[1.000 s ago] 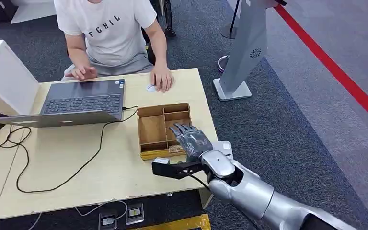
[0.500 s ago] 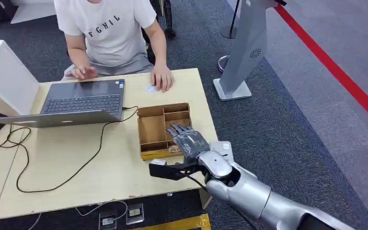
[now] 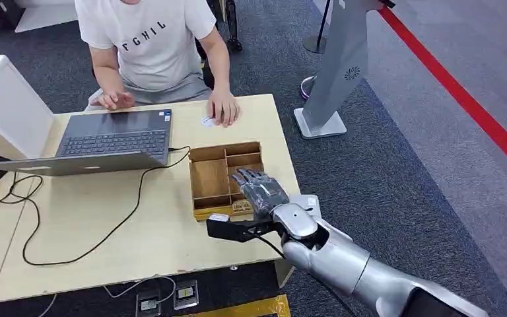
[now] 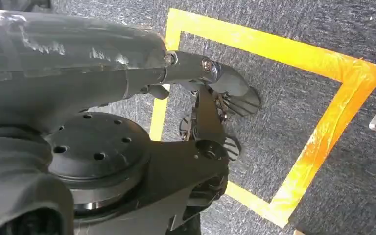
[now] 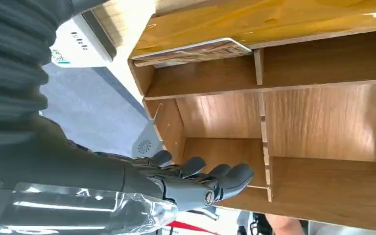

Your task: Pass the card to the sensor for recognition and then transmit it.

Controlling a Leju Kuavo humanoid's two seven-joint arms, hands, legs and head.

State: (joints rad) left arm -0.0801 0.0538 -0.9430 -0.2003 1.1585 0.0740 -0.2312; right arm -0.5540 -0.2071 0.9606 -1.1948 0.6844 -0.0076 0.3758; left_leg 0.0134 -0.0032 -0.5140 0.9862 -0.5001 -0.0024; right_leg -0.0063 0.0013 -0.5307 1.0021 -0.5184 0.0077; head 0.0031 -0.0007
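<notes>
A: What is on the pale wooden surface (image 3: 105, 224)?
B: On the left, a grey open laptop (image 3: 105, 142) with a black cable (image 3: 115, 221). A person in a white shirt (image 3: 148, 39) sits behind it, one hand by a small white card (image 3: 207, 121).
A: And the brown wooden tray with compartments (image 3: 214, 178)?
B: It sits further right. A flat patterned card (image 5: 191, 50) lies in its near corner compartment.
A: The right robot hand (image 3: 261, 191)?
B: It hovers over the tray, fingers (image 5: 225, 175) spread, holding nothing.
A: The left robot hand (image 4: 215, 117)?
B: It hangs over grey carpet; it is open and holds nothing.
</notes>
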